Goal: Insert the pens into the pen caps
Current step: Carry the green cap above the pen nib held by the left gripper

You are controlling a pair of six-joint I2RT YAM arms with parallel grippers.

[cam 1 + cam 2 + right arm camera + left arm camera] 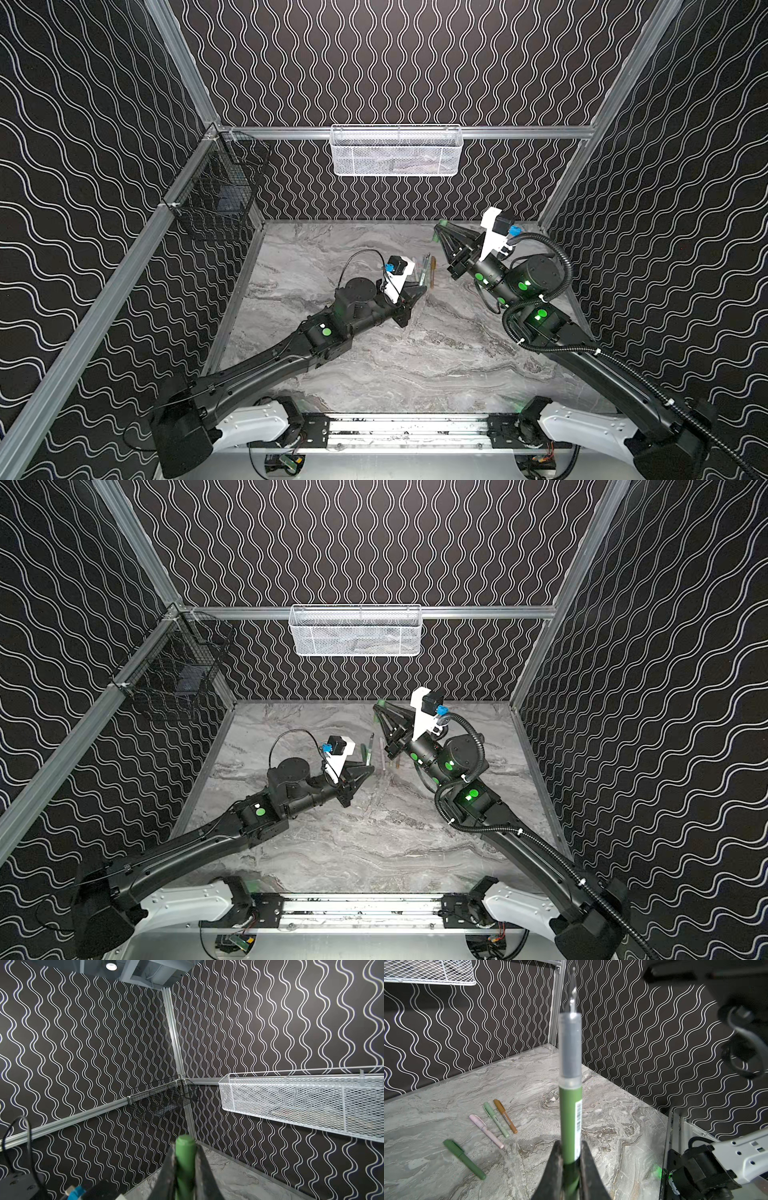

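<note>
Left gripper (570,1148) and right gripper (185,1153) were both clamped shut! The marble table (612,1115) carried four capped pens: dark green (465,1159), pink (485,1130), pale green (496,1119), orange-brown (505,1116). Left held one uncapped green pen (570,1109), right held one green cap (185,1140) aloft.

Soft, even overhead light; wrist views bend at edges, near fingers (550,1174) seemingly blurred.

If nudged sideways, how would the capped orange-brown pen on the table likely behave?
The orange-brown pen looks round and slim, so on the smooth table it would probably roll rather than slide. What seems to be a clip on its cap may stop it soon. It looks stiff and light.
</note>
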